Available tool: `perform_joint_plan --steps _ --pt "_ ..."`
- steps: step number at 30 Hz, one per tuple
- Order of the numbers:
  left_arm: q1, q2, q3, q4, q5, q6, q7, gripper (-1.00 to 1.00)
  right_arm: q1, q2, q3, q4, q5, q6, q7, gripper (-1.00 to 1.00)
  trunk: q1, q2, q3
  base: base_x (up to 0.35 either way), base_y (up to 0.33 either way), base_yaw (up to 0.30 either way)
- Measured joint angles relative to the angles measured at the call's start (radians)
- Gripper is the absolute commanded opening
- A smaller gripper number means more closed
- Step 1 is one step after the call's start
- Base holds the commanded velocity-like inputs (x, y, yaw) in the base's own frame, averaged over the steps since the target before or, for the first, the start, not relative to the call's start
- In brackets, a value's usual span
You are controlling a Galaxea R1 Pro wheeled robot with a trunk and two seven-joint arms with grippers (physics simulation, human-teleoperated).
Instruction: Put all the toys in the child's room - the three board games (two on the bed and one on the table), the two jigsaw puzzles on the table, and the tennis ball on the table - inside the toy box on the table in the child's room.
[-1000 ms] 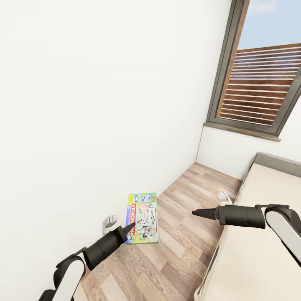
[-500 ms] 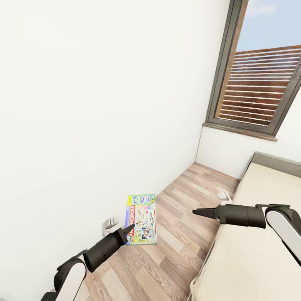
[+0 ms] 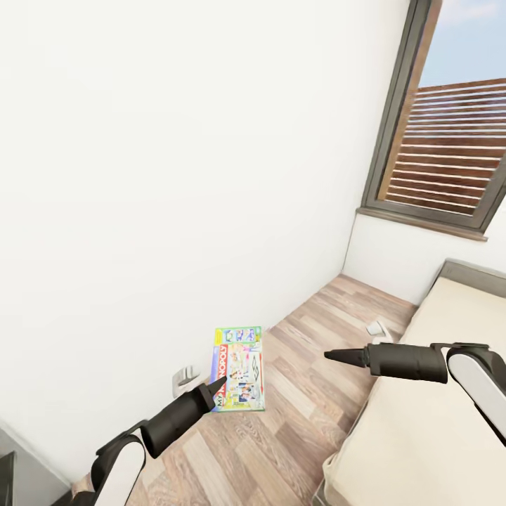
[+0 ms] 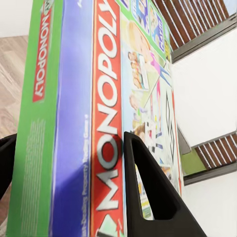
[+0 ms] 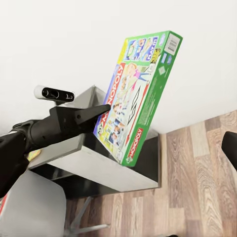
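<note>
Now, in the head view, we are carrying the green-edged board game (image 3: pixel 239 367) in the left gripper (image 3: pixel 214 386), held out in front of the white wall (image 3: pixel 176 176) and above the wood-plank floor (image 3: pixel 302 414); the bed (image 3: pixel 436 393) is lying at our right side, under the window (image 3: pixel 450 147). The right gripper (image 3: pixel 337 356) is reaching forward over the floor beside the mattress, and we cannot tell how its jaws are standing. In the left wrist view, the board game (image 4: pixel 94 108) is sitting upright between the two dark fingers (image 4: pixel 148 197), which are clamping it on both flat faces near one end. In the right wrist view, we are seeing the left gripper (image 5: pixel 101 112) pinching the board game (image 5: pixel 140 94) at its edge, so that most of the box is standing free above the grip. We judge that we are on the way to the table, so we should be turning slowly and keeping the box away from the wall, because such a grip at the edge can slip.
</note>
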Motion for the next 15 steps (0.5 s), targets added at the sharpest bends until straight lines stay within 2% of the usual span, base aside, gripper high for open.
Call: perform_joint_plan --steps 5,9,15 --pt "0.0 -0.001 -0.008 0.0 0.0 0.001 -0.001 -1.0 0.0 0.001 0.008 0.0 0.0 0.0 -0.001 1.0 0.0 0.0 0.002 -0.016 -0.004 0.274" --pt "-0.003 0.002 -0.061 0.0 0.001 0.001 -0.001 -1.0 0.0 0.006 0.015 0.0 0.003 0.0 -0.003 1.0 0.0 0.0 0.003 -0.004 -0.001 0.282" --pt "-0.004 0.005 -0.077 0.0 -0.001 -0.001 -0.002 -1.0 0.0 0.008 0.016 0.0 0.005 0.0 -0.004 1.0 0.0 0.0 0.006 -0.001 0.0 0.284"
